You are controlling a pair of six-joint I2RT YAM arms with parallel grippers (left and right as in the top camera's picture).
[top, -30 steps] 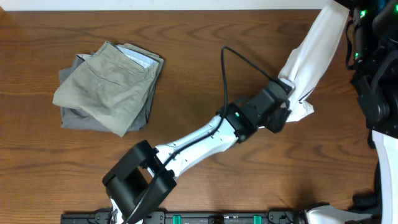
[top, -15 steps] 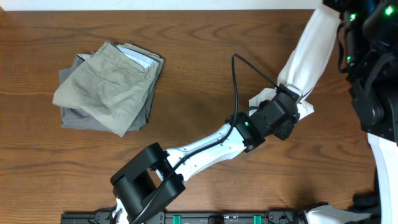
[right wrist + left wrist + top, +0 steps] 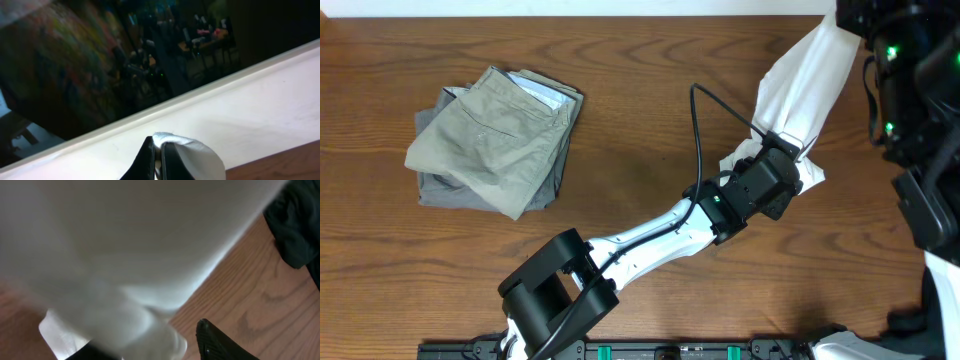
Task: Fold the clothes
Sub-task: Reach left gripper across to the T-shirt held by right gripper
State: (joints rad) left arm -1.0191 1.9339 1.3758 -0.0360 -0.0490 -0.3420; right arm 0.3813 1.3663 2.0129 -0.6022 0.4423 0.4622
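Observation:
A white garment (image 3: 810, 85) hangs stretched from the table's top right corner down to its bunched lower end (image 3: 808, 176) on the wood. My right gripper (image 3: 159, 150) is shut on the garment's upper edge (image 3: 195, 157), raised above the table. My left gripper (image 3: 786, 168) is at the garment's lower end. In the left wrist view its fingers (image 3: 150, 342) stand wide apart with the bunched white cloth (image 3: 125, 245) between them, so it is open.
A pile of folded clothes (image 3: 490, 140), khaki trousers on top of grey and pale items, lies at the left of the wooden table (image 3: 650, 60). The right arm's dark body (image 3: 920, 120) stands along the right edge. A black cable (image 3: 698, 130) loops above the left arm.
My left arm has stayed at the garment's lower end. The garment's hanging part has swung a little to the left with the right gripper.

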